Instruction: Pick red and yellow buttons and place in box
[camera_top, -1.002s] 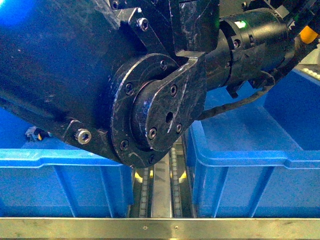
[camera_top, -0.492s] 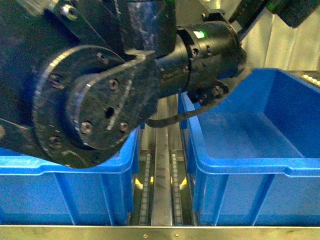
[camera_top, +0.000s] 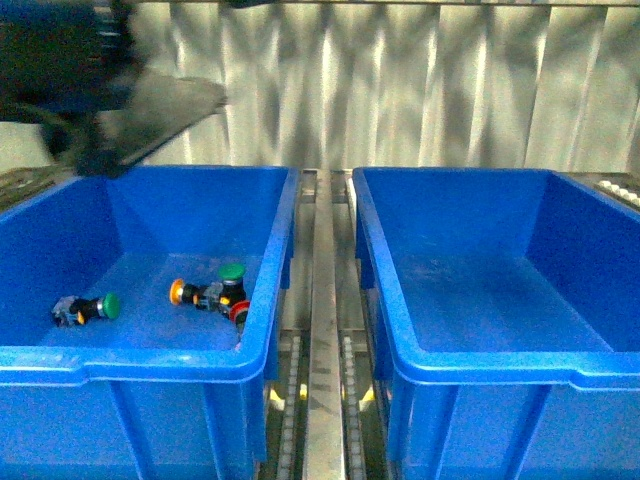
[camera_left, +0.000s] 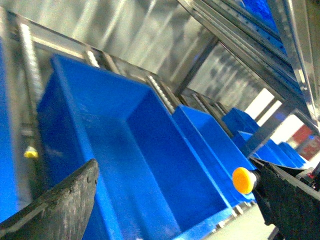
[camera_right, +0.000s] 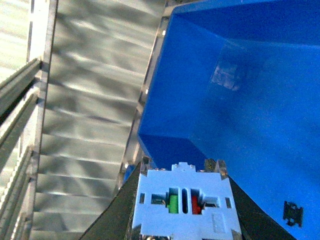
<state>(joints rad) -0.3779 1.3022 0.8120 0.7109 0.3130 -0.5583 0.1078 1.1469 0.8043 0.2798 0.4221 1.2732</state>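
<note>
Flanking a metal roller rail (camera_top: 322, 300), two blue bins sit side by side: the right bin (camera_top: 480, 370) bare, the left bin (camera_top: 140, 362) holding green-capped buttons (camera_top: 109, 305), an orange-yellow button (camera_top: 185, 292) lying sideways and a red button (camera_top: 240, 312) against the wall. The left gripper (camera_left: 170, 200) stands wide apart with a yellow button (camera_left: 244, 180) at one finger. The right gripper (camera_right: 182, 200) clamps a white block (camera_right: 185, 205).

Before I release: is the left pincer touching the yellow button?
Touching. The left wrist view shows the yellow button pressed against one finger of the left pincer.

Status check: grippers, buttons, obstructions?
Left gripper open, yellow cap beside one finger, hold unclear. Right gripper shut on white block over a blue bin. Red button, yellow button in left bin with green ones. No obstruction seen.
</note>
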